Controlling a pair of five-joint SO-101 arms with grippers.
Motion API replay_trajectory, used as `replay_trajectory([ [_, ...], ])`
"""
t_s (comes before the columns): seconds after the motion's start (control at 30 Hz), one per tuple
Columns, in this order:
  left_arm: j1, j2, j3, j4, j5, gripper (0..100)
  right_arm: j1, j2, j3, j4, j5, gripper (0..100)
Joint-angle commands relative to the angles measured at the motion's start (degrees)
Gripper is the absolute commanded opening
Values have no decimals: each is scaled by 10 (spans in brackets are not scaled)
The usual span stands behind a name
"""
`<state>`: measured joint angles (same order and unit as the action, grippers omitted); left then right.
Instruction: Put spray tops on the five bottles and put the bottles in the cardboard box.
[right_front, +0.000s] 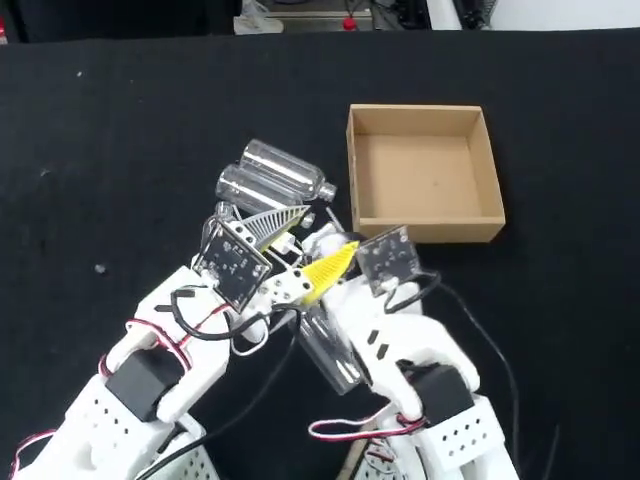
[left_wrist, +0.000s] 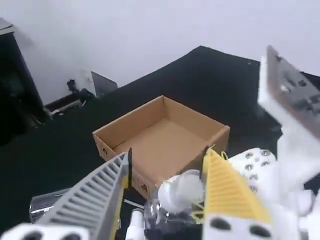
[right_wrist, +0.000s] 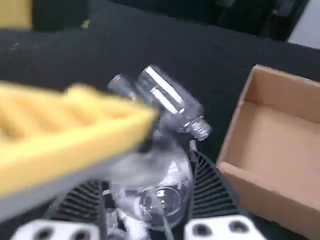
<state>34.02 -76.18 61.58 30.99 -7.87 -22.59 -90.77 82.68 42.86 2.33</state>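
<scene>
Bottle (right_wrist: 156, 196) sits clamped in the right pincer (right_wrist: 148, 175) while the left pincer (left_wrist: 167, 159) gapes around its white spray top (left_wrist: 182, 192).

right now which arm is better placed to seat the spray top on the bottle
Probably left: the left claw straddles the white spray top above the bottle; the right claw grips that bottle.

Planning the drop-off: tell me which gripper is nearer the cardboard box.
Right. The right gripper, shut on a clear bottle, sits just off the cardboard box's corner nearest the arms; the left gripper faces it from the side away from the box.
</scene>
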Motion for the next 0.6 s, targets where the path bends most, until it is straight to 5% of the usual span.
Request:
replay_trajectory([
  [0.0,-13,-4,-23,-4,-4,230,51,-7,-54,4,0,11],
  [0.37,-115,-4,-134,71,94,230,164,-5,-71,3,-1,11],
  [0.57,-115,-3,-56,51,78,230,302,-4,-136,18,32,11],
])
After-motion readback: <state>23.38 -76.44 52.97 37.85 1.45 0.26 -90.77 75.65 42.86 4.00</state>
